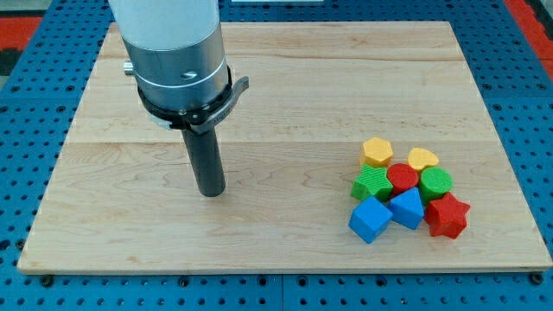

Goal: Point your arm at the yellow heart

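The yellow heart (422,159) lies at the view's right, at the top right of a tight cluster of blocks. My tip (210,192) rests on the wooden board (285,95) left of centre, far to the left of the heart and slightly lower in the view. It touches no block. Beside the heart to its left is a yellow hexagon (377,152).
The cluster also holds a red round block (402,178), a green block (371,183), a green round block (435,182), a blue cube (371,218), a blue triangular block (407,208) and a red star (448,215). Blue pegboard surrounds the board.
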Motion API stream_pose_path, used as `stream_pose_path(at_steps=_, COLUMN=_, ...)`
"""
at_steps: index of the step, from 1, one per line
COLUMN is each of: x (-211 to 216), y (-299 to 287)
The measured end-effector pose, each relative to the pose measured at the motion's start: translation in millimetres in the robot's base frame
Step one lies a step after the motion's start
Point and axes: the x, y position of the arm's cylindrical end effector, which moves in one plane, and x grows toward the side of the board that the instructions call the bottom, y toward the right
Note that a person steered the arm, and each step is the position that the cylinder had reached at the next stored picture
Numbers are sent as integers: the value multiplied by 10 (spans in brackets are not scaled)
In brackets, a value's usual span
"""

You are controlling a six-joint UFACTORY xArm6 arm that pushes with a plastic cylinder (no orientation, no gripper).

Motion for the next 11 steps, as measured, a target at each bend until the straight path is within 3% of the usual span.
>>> stream_pose_path(at_steps=3, x=2, y=-17)
stream_pose_path(at_steps=4, x=89, y=321)
stream_pose_path(at_steps=6, x=994, y=1158)
stream_pose_path(at_steps=8, x=967, y=3361)
stream_pose_path(at_steps=9, x=789, y=3940)
stream_pose_path(at_steps=11, x=-67, y=3566)
